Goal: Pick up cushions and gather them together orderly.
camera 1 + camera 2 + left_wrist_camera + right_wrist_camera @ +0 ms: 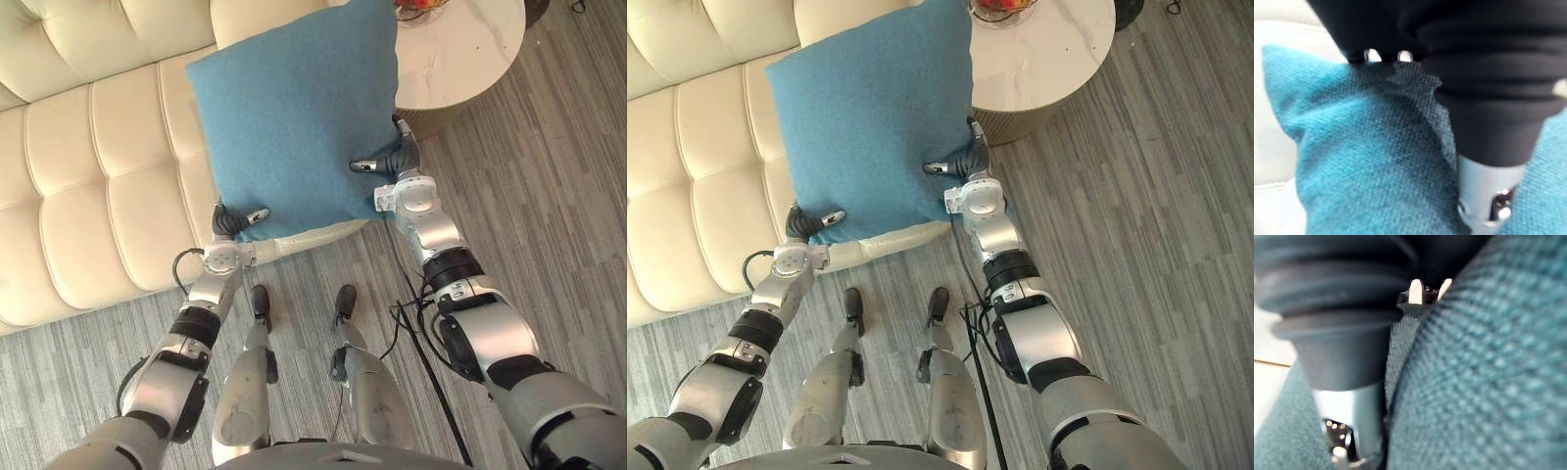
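Head cam's two eyes look steeply down from just above the arms, only slightly offset sideways, so both catch the same stuff: blue cushion (294,117) in the middle, cream sofa (88,176) at 9 o'clock, round surface (460,49) at 1 o'clock. Wrist cams sit super close, each peering past its own left hand (1484,83) or right hand (1337,298) into the cushion fabric.

I'm looking down into a home living room. What tells me so: a cream tufted sofa (88,186) with deep buttoned panels, a blue cushion (294,117) of the throw-pillow sort, 1 round white side table (470,59) near the sofa (something red and orange sits at its far edge, too cut off to name), and grey wood-look plank flooring (558,196).
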Motion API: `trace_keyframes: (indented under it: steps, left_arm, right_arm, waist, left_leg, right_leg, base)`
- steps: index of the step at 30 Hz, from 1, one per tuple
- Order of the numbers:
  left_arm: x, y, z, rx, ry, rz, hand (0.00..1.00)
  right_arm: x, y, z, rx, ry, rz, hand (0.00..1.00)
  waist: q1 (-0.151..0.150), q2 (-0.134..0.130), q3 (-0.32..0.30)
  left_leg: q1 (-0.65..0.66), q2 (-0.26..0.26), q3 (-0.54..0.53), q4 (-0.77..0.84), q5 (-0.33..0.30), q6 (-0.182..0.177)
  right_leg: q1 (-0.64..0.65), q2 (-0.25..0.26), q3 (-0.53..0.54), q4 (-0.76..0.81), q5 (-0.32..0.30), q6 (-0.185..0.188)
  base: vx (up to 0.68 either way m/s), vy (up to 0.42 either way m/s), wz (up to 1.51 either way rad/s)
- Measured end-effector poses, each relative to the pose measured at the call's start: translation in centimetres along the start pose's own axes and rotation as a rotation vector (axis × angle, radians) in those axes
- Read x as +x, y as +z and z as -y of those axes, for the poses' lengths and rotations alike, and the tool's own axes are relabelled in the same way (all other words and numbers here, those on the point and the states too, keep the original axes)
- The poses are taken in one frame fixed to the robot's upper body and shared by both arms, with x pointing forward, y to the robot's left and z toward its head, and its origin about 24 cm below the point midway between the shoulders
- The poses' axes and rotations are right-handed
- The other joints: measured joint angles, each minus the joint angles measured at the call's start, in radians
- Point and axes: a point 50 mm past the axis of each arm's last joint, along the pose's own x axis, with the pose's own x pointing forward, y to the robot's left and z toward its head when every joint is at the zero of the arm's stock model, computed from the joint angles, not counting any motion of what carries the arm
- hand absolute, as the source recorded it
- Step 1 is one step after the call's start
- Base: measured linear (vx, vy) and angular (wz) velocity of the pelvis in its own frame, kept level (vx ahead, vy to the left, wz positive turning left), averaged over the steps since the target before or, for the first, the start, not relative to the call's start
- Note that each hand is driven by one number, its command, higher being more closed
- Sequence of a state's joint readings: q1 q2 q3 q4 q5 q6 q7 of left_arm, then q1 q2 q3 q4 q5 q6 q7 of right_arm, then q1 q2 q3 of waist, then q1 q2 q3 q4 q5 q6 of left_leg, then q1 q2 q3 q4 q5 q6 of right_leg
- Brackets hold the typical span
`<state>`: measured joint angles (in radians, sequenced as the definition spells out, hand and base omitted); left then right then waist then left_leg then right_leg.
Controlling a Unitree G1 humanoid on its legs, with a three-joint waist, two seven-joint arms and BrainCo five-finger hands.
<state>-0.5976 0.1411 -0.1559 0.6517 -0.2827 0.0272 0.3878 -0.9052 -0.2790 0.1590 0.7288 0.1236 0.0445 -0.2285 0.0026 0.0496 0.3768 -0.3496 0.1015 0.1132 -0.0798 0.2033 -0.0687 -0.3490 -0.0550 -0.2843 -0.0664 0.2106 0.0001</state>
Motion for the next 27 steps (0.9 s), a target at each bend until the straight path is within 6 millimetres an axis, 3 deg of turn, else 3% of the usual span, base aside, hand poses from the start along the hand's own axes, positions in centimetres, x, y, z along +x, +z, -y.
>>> trace_keyframes:
  steps: [9,18,27]
  left_arm:
    - [1.2,2.3,-1.2,-0.008,0.052,0.052,1.0]
    - [1.2,4.7,-1.2,-0.051,0.04,0.139,1.0]
    - [-0.5,3.9,-1.6,-0.075,0.022,0.167,1.0]
  right_arm:
    - [-0.2,-0.2,0.0,0.087,0.003,0.003,1.0]
    - [-1.7,-2.1,-1.2,0.18,0.027,-0.029,1.0]
    - [-5.0,-5.7,-2.1,0.319,0.032,-0.105,1.0]
  waist:
    - [0.001,-0.003,0.005]
    - [0.003,-0.006,0.007]
    - [-0.001,-0.007,0.007]
  left_leg:
    - [-0.001,0.014,0.001,-0.005,0.006,-0.008]
    - [0.034,0.019,0.003,0.0,0.006,-0.01]
    - [0.084,0.02,0.006,-0.005,-0.006,-0.012]
  right_leg:
    - [0.004,0.015,0.001,-0.012,0.007,-0.009]
    - [0.042,0.02,-0.003,-0.013,0.007,-0.011]
    - [0.093,0.021,-0.004,-0.014,-0.001,-0.009]
  base:
    - [0.0,-0.001,0.0]
    - [0.0,0.0,0.0]
    - [-0.01,0.009,0.01]
